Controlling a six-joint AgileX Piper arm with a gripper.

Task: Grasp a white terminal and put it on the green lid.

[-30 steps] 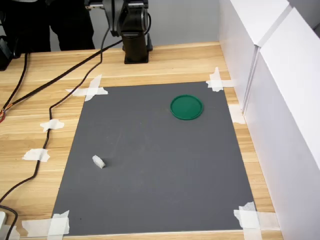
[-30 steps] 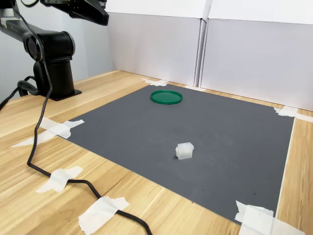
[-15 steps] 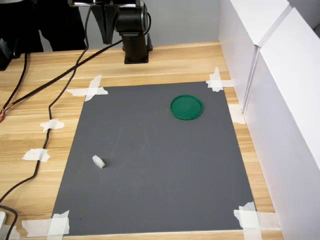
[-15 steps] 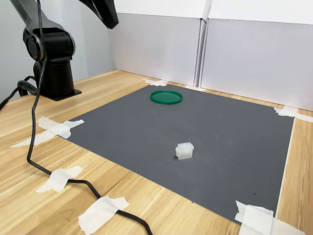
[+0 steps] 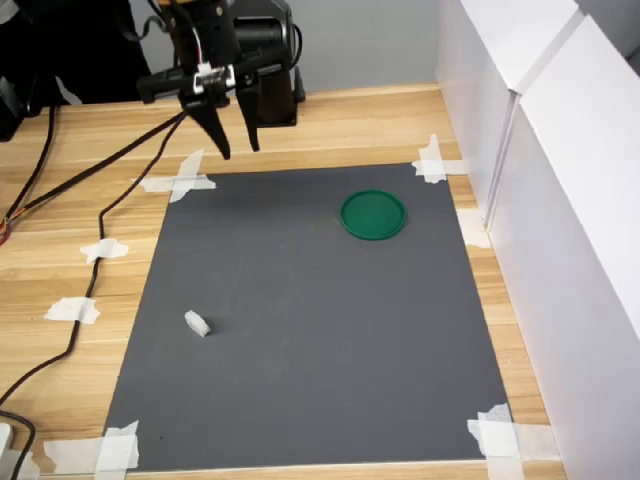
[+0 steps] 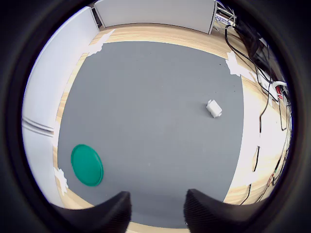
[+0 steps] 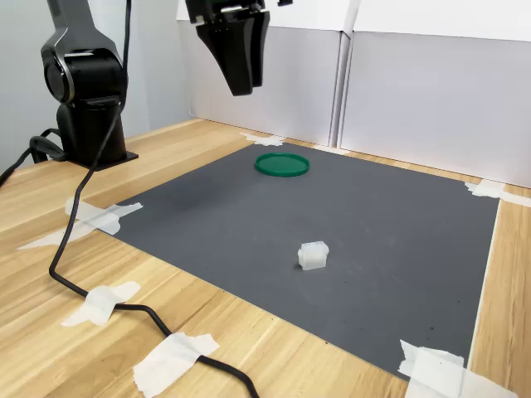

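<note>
The white terminal is a tiny block lying on the dark grey mat, near the first exterior view's left edge of the mat. The green lid lies flat toward the mat's far corner by the white walls. My gripper hangs high over the mat's edge nearest the arm base, pointing down, well apart from both. It is open with nothing between its fingers. In the wrist view both the terminal and the lid show.
White panels wall off the first exterior view's right side. The arm base stands on the wooden table beyond the mat. A black cable runs across the wood beside the mat, past white tape strips. Someone in dark clothes stands behind.
The arm has swung out from above its base and come down toward the mat's near-base edge. The terminal and lid have not moved.
</note>
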